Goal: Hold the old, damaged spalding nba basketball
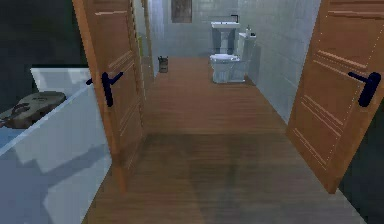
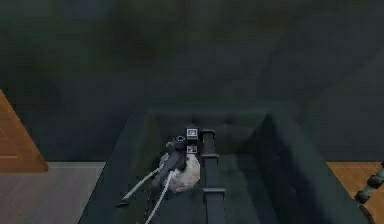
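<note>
1. A dark wall (image 2: 190, 50) is spanning the far side of the arm side view. Against it a dark armchair is standing, and this is where the work is taking place.
2. In the forward view, a wooden floor (image 1: 200, 150) is running between a left door (image 1: 110, 70) and a right door (image 1: 340, 80), both standing ajar. A white tub (image 1: 50, 150) is sitting near left, with a toilet (image 1: 226, 55) at the far end.
3. The arm (image 2: 210, 185) is reaching out over the armchair seat.
4. A pale round thing (image 2: 186, 176) is lying on the armchair seat, just left of the arm. By its shape, I am judging it to be the basketball.
5. The gripper (image 2: 140, 205) is pointing near-left, its body sitting at the round thing. Whether it is touching the thing cannot be determined.
6. The fingers (image 2: 145, 187) are showing as thin lines. I cannot tell how they are set or whether they are holding anything.
7. Judgement: the grasping step is in hand. The next move is calling for a confirmed grip, then a straight lift until the round thing is hanging clear of the armchair sides.
</note>
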### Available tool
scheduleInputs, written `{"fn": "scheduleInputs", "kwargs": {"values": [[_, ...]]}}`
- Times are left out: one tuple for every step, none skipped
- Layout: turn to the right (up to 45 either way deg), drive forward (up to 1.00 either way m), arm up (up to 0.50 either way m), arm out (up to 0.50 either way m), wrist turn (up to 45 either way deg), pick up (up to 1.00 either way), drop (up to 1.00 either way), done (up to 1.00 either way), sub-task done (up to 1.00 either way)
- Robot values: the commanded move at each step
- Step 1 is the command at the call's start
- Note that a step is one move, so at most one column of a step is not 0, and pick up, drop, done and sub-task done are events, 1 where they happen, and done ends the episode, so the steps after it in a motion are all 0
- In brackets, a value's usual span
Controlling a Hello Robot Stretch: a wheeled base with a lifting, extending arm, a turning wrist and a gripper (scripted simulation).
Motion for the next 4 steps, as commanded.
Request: {"fn": "scheduleInputs", "kwargs": {"values": [[0.0, 0.00, 0.00, 0.00, 45.0, 0.00, 0.00, 0.00, 0.00], [0.0, 0.00, 0.00, 0.00, 45.0, 0.00, 0.00, 0.00, 0.00], [0.0, 0.00, 0.00, 0.00, 27.0, 0.00, 0.00, 0.00, 0.00], [0.0, 0.00, -0.30, 0.00, 0.0, 0.00, 0.00, 0.00, 0.00]]}}
